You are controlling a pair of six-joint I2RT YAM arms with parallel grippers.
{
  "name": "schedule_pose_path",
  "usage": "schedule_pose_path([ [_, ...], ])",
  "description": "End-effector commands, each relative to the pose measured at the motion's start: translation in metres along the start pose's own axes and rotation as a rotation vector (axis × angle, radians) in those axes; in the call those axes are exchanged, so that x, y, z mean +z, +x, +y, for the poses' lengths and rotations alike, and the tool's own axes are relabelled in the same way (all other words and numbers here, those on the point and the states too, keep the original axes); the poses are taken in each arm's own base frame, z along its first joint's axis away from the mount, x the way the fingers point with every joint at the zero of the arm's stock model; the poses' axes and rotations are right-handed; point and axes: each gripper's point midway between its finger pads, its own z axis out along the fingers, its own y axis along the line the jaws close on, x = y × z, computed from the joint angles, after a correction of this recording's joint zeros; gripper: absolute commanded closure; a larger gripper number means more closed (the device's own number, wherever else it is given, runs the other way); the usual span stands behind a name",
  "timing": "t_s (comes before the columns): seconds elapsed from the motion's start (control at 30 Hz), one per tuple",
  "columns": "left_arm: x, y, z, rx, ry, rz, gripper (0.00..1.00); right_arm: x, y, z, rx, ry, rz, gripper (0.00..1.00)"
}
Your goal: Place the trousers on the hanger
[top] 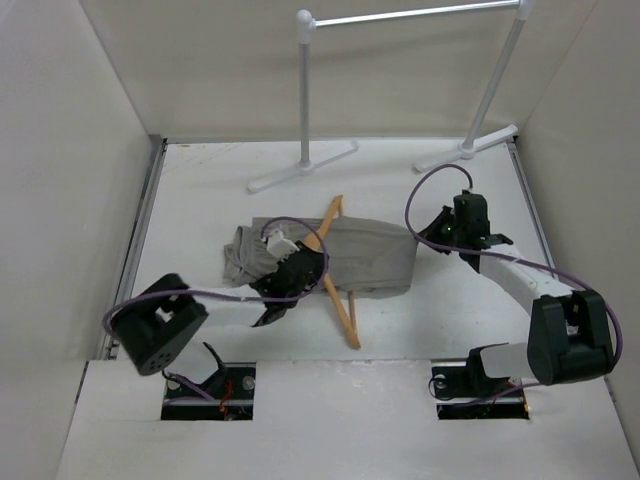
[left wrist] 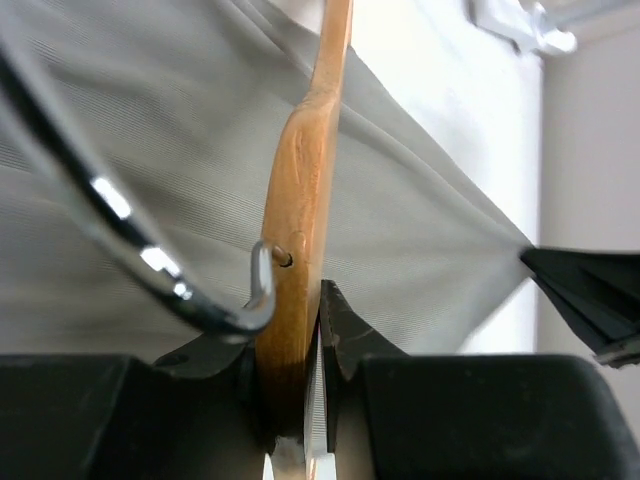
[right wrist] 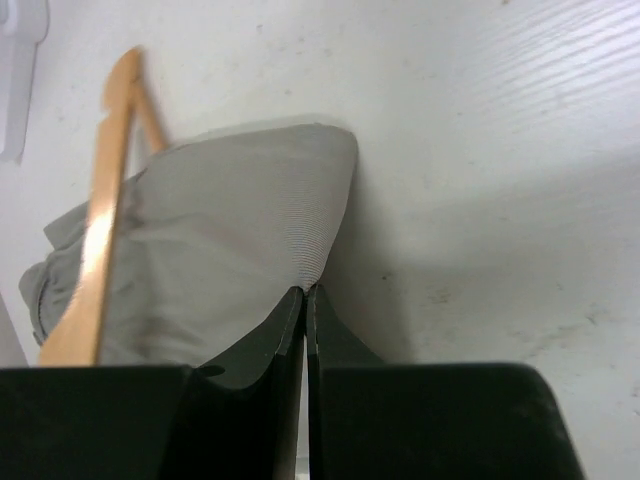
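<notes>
The grey-taupe trousers (top: 365,255) lie folded in the middle of the table, bunched at their left end. The wooden hanger (top: 340,290) lies slantwise over them, one arm on the cloth and the other off its near edge. My left gripper (top: 315,265) is shut on the hanger (left wrist: 300,200) beside its metal hook (left wrist: 150,265), with the trousers (left wrist: 430,220) stretched behind. My right gripper (top: 428,236) is at the trousers' right end. In the right wrist view it (right wrist: 305,290) is shut on the corner of the trousers (right wrist: 220,220), with the hanger (right wrist: 100,230) at the left.
A white-and-silver clothes rail (top: 400,15) stands at the back of the table, its feet (top: 300,168) reaching toward the middle. Pale walls enclose the table on the left, right and back. Cables loop off both arms.
</notes>
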Motion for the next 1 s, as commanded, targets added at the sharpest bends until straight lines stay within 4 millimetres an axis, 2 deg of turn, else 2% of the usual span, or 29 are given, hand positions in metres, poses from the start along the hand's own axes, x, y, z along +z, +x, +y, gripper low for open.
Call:
schedule_pose_path([
  [0.0, -0.022, -0.027, 0.061, 0.145, -0.166, 0.000, 0.90, -0.006, -0.021, 0.001, 0.028, 0.004, -0.055, 0.92],
  [0.07, -0.035, -0.049, 0.063, 0.172, -0.168, -0.007, 0.90, -0.004, -0.023, -0.003, 0.040, 0.015, -0.059, 0.92],
  [0.13, -0.044, -0.063, 0.057, 0.200, -0.154, -0.012, 0.90, 0.000, -0.023, -0.006, 0.045, 0.028, -0.057, 0.91],
  [0.27, -0.048, -0.072, 0.035, 0.245, -0.110, -0.015, 0.90, 0.011, -0.021, -0.011, 0.040, 0.057, -0.054, 0.84],
  [0.3, -0.047, -0.072, 0.029, 0.248, -0.099, -0.016, 0.90, 0.014, -0.020, -0.012, 0.036, 0.066, -0.054, 0.78],
  [0.37, -0.046, -0.070, 0.015, 0.262, -0.076, -0.009, 0.90, 0.014, -0.020, -0.011, 0.025, 0.084, -0.061, 0.56],
  [0.4, -0.046, -0.070, 0.007, 0.273, -0.063, -0.010, 0.90, 0.011, -0.020, -0.010, 0.015, 0.089, -0.071, 0.45],
  [0.47, -0.047, -0.069, -0.006, 0.305, -0.051, -0.007, 0.90, 0.000, -0.023, -0.004, -0.011, 0.077, -0.095, 0.32],
  [0.57, -0.047, -0.069, -0.024, 0.336, -0.029, -0.004, 0.90, -0.024, -0.019, 0.014, -0.058, 0.016, -0.118, 0.25],
  [0.63, -0.046, -0.069, -0.032, 0.346, -0.018, 0.001, 0.90, -0.041, -0.008, 0.032, -0.101, -0.062, -0.120, 0.26],
  [0.7, -0.046, -0.068, -0.037, 0.358, -0.021, 0.010, 0.90, -0.059, 0.022, 0.066, -0.168, -0.209, -0.083, 0.42],
  [0.77, -0.044, -0.067, -0.039, 0.373, -0.027, 0.017, 0.90, -0.078, 0.066, 0.101, -0.246, -0.391, 0.007, 0.66],
  [0.8, -0.044, -0.067, -0.040, 0.384, -0.033, 0.020, 0.90, -0.089, 0.089, 0.117, -0.278, -0.481, 0.056, 0.71],
  [0.87, -0.044, -0.065, -0.042, 0.412, -0.047, 0.027, 0.90, -0.106, 0.128, 0.145, -0.312, -0.617, 0.127, 0.71],
  [0.9, -0.044, -0.065, -0.044, 0.424, -0.056, 0.026, 0.90, -0.111, 0.143, 0.157, -0.318, -0.664, 0.150, 0.67],
  [0.97, -0.045, -0.064, -0.048, 0.439, -0.066, 0.023, 0.90, -0.115, 0.163, 0.174, -0.336, -0.714, 0.170, 0.51],
])
